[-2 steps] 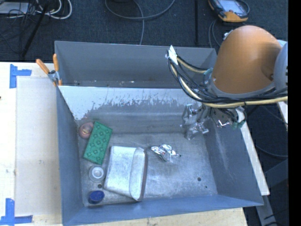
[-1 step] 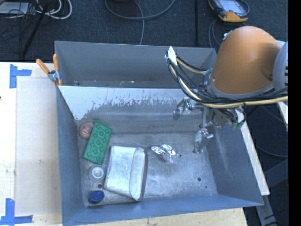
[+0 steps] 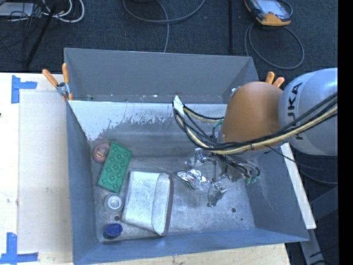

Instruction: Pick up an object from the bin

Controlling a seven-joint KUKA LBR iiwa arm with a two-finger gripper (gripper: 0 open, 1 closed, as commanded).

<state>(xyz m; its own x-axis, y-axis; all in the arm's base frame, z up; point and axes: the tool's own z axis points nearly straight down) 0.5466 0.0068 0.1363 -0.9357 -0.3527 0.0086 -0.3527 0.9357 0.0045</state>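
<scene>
Orange cover [image 3: 251, 115] up top, closest to the lens, riding the arm in from the right. Under it the gripper [image 3: 206, 178] hangs low over the floor of the bin [image 3: 165, 70], right of centre.

Round the bin by size: a white pad [image 3: 144, 199] lies flat at the near left, with a green studded plate [image 3: 114, 166] just beyond it. A crumpled bit of foil [image 3: 190, 176] sits in the middle. Then a pink disc [image 3: 100, 152], a silver cap [image 3: 113, 203] and a blue cap [image 3: 112, 231] run along the left wall.

The fingers [image 3: 215, 194] look spread, one toward the back and one toward the front, with nothing clamped between them. The foil sits just left of the gap; touching or not, I can't tell.

I'd call this the approach — the grasp isn't made yet. Next, by my read: shift a touch left so the foil is squarely between, settle down, then close. Foil crushes easily, so a gentle squeeze should do.
</scene>
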